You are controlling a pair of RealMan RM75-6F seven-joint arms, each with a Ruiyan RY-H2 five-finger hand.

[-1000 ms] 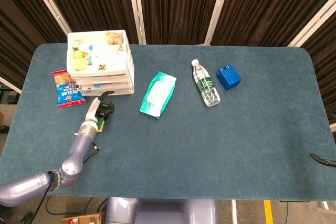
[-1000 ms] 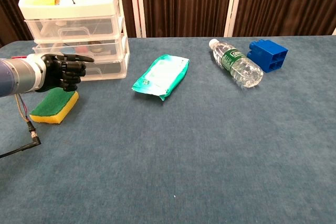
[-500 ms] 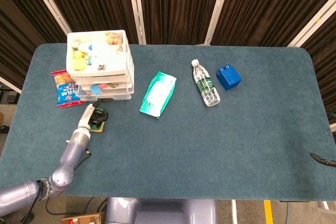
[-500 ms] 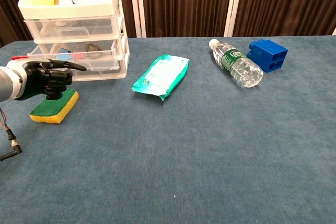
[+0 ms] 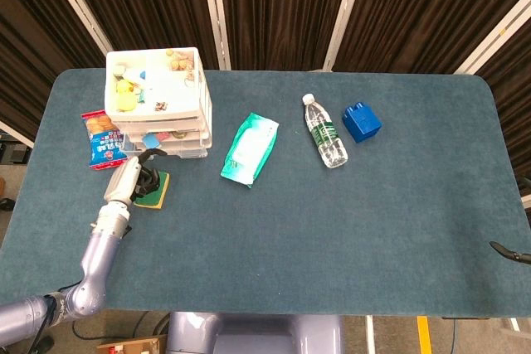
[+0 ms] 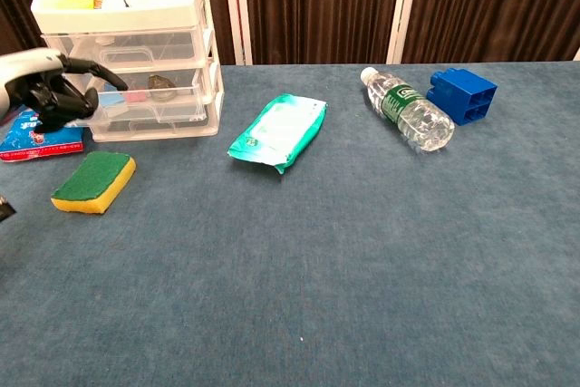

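While the blue desk (image 5: 332, 230) fills most of both views, the clear drawer unit (image 6: 131, 43) stands at its upper left, its middle drawer (image 6: 136, 88) pulled a little way out. The left robot hand (image 6: 54, 88) hangs at the left edge of the chest view, just in front of that drawer, its dark fingers (image 6: 50, 101) curled in and one finger (image 6: 95, 72) stretched toward the drawer front; whether it touches the drawer I cannot tell, and it holds nothing that shows. The right robot hand is outside both views (only a dark tip at the lower right edge of the head view). Left of centre lies a green wipes packet (image 5: 249, 148). Right of centre lies a water bottle (image 5: 325, 132) on its side, beside a blue block (image 5: 361, 122). Below the left robot hand lies a green-and-yellow sponge (image 6: 93, 181), apart from it. A snack bag (image 5: 104, 140) lies at the far left, against the drawer unit.
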